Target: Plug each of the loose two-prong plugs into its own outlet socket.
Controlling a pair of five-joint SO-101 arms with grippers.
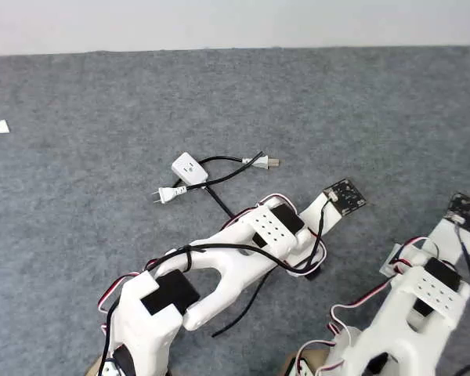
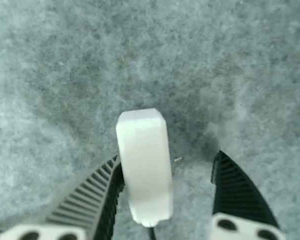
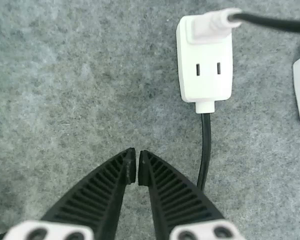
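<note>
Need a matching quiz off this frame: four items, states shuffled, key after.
1 left gripper
2 right gripper
3 white outlet
4 loose plug

A shut, empty
B prongs bare, lying on the carpet
C open around a white block
D seated plug in its end

Pairs: 1-C; 2-A; 3-D; 4-B

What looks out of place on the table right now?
Two small white scraps lie at the far left of the table, well away from everything else. The black cords cross each other beside the white socket. Nothing looks damaged.
</note>
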